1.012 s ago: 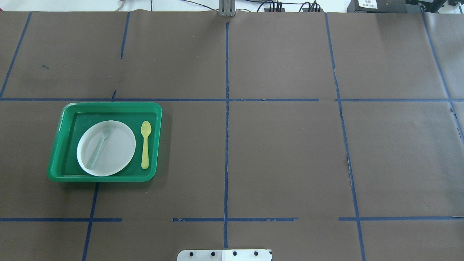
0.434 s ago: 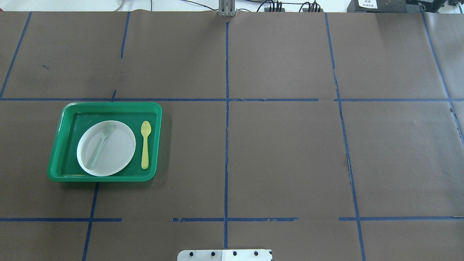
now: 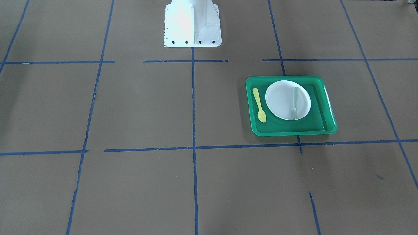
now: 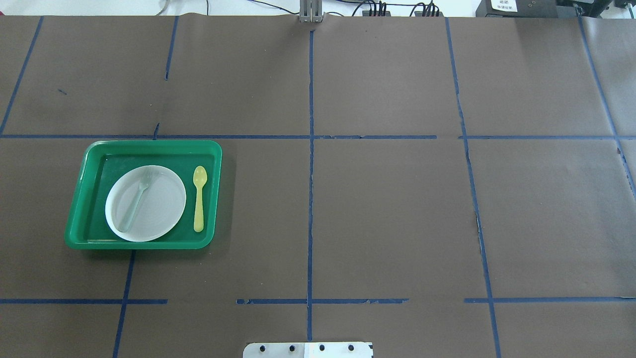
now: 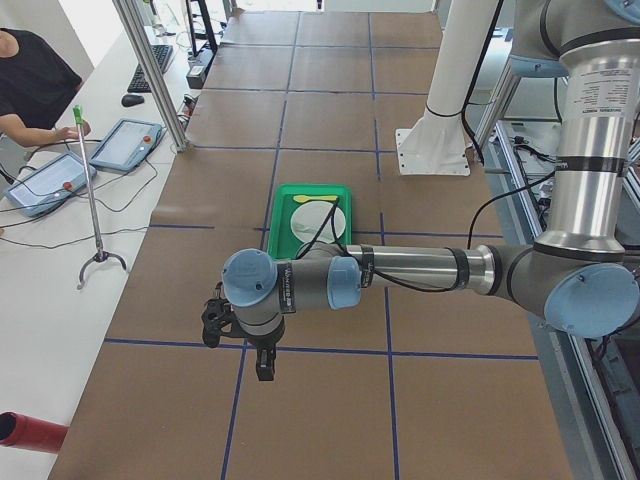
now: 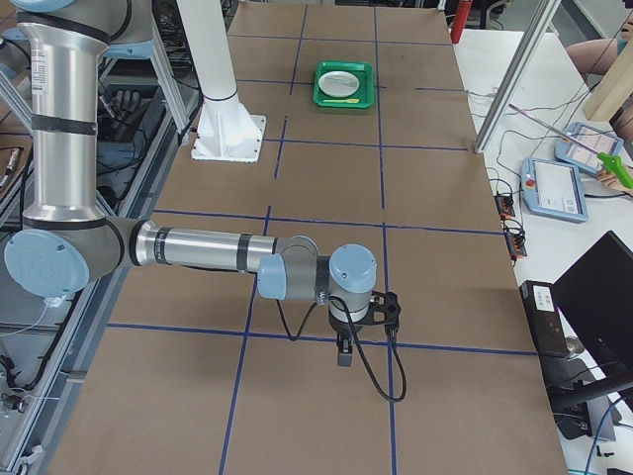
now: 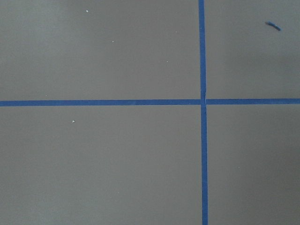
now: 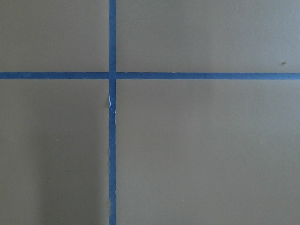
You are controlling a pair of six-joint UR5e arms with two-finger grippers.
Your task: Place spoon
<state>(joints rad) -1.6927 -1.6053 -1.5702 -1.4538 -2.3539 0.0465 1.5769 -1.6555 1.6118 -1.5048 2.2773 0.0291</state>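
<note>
Hard to call as start or finish of the placing: spoon (image 4: 199, 199) flat in the green tray (image 4: 149, 143), just beside the white plate (image 4: 164, 209) carrying the fork (image 4: 134, 204), ungripped. Next, if unfinished: reach across to the tray, pinch the slim handle. Left gripper (image 5: 262, 366) and right gripper (image 6: 343, 352) only in the side views, well apart from the tray; spread or pressed together, cannot tell. Wrist views: only blue-taped paper

The left arm (image 5: 420, 268) stretched out level, its wrist bent so that the left gripper (image 5: 264, 366) hung straight down below it. The right arm (image 6: 198, 247) lay in a like pose, the right gripper (image 6: 343, 353) pointing down. How far either pair of jaws stood apart could not be told.
</note>
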